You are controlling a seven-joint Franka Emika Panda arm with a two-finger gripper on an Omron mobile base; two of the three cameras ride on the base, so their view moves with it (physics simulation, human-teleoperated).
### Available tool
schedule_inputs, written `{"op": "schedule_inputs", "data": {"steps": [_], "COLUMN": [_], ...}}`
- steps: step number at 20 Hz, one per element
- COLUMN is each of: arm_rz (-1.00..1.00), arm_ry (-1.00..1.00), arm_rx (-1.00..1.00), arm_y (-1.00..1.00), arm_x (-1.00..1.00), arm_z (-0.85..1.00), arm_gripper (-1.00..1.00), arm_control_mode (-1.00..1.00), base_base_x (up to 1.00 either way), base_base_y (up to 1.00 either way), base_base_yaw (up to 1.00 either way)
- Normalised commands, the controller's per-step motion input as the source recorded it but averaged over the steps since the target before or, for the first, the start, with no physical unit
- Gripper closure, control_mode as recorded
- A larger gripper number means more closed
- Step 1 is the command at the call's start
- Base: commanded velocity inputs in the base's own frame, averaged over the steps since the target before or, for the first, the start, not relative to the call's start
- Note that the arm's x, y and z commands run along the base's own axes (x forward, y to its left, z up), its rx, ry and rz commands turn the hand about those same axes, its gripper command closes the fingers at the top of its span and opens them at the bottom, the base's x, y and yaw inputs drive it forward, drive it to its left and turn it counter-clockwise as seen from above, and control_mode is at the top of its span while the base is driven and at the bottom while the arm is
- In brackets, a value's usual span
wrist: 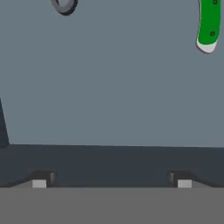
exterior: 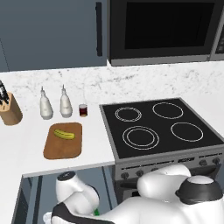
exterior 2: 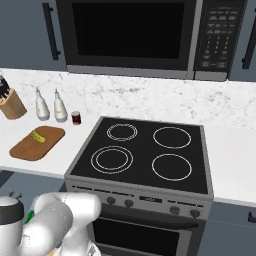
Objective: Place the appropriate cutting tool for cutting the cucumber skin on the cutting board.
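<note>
The yellow-green cucumber (exterior: 64, 134) (exterior 2: 38, 136) lies on the far half of the brown cutting board (exterior: 57, 149) (exterior 2: 24, 149), on the counter left of the stove. In the hand view my gripper (wrist: 111, 183) is open, its fingertips (wrist: 39, 183) spread wide over the grey floor of a drawer with nothing between them. A bright green knife handle (wrist: 208, 24) lies at that view's top right. A small dark grey metal ring (wrist: 64, 5) pokes in at the top left edge; I cannot tell whether it belongs to the peeler. My arm bends low under the counter edge.
A tan knife block (exterior: 9, 110) (exterior 2: 11, 105) stands at the counter's far left. Two white bottles (exterior: 46, 107) and a small dark jar (exterior: 83, 110) stand behind the board. The black stove (exterior: 162, 127) is to the right, with a microwave (exterior 2: 135, 37) above.
</note>
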Motion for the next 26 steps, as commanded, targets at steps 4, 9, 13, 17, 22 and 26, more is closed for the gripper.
{"op": "schedule_inputs", "data": {"steps": [4,9,13,17,22,26], "arm_rz": [0.00,0.00,0.00,0.00,0.00,-0.03], "arm_ry": [0.00,0.07,0.00,0.00,-0.10,-0.16], "arm_rx": [0.00,-0.06,-0.02,0.00,0.00,0.00], "arm_y": [0.53,0.30,0.19,0.19,0.02,-0.04], "arm_x": [0.85,0.79,0.63,0.48,0.16,0.00], "arm_z": [0.15,-0.06,-0.10,-0.16,-0.34,-0.40], "arm_gripper": [-1.00,-1.00,-1.00,-1.00,-1.00,-1.00], "arm_control_mode": [-1.00,-1.00,-1.00,-1.00,-1.00,-1.00], "base_base_x": [0.00,0.00,0.00,0.00,0.00,0.00], "base_base_y": [0.00,0.00,0.00,0.00,0.00,0.00], "base_base_yaw": [0.00,0.00,0.00,0.00,0.00,0.00]}}
